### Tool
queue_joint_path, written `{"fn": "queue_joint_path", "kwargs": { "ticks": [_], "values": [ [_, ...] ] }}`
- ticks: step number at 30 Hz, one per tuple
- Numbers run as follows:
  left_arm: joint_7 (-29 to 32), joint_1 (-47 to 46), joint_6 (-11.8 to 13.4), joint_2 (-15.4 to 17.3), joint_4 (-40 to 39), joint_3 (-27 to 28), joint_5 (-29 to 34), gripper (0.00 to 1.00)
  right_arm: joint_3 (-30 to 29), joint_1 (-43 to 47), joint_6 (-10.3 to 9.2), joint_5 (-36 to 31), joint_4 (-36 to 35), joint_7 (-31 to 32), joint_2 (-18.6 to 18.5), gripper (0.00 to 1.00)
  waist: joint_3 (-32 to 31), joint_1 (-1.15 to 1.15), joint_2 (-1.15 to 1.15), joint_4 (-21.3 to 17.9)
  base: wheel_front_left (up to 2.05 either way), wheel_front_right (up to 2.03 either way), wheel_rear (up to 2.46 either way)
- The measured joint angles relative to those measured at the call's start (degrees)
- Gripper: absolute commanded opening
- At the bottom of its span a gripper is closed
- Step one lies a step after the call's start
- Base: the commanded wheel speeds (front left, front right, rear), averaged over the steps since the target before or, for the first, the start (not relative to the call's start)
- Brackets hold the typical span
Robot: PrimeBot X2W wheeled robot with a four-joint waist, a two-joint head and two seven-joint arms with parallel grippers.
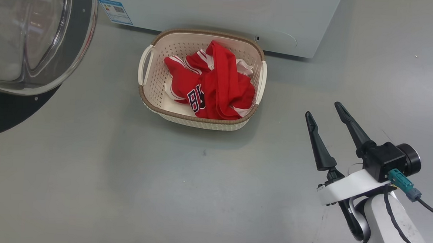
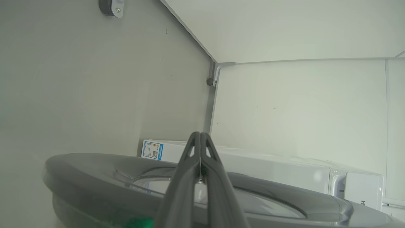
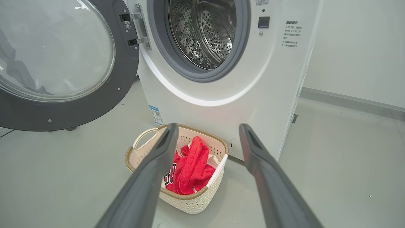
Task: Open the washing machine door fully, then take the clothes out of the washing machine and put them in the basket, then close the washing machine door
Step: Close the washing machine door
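Note:
The red clothes (image 1: 214, 88) lie bunched in the cream basket (image 1: 144, 91), which stands on the floor just in front of the washing machine (image 1: 222, 14). The washing machine door (image 1: 32, 34) is swung open at the upper left. In the right wrist view the steel drum (image 3: 202, 31) looks bare, with the door (image 3: 57, 57) open to its left and the basket (image 3: 196, 199) with the clothes (image 3: 190, 171) below. My right gripper (image 1: 322, 109) hangs open and empty to the right of the basket. My left gripper (image 2: 199, 135) is shut on nothing, close over the door's dark rim (image 2: 95, 171).
Grey floor (image 1: 124, 190) spreads around the basket and under my right arm. A blue label (image 1: 115, 11) marks the machine's lower left corner. White walls (image 2: 300, 104) rise behind the machine, and another wall (image 3: 357, 47) stands to its right.

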Motion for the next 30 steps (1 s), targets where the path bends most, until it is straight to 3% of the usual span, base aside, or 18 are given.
{"fn": "queue_joint_path", "kwargs": {
  "ticks": [30],
  "values": [
    [9.0, -2.0, -0.8, -5.4, 1.3, -2.1, -2.5, 0.0, 0.1, 0.2, 0.07, 0.4, 2.0, 0.0, 1.7, 1.0, -5.4, 0.0, 0.0, 2.2, 0.0, 0.0, 0.0]
  ]
}}
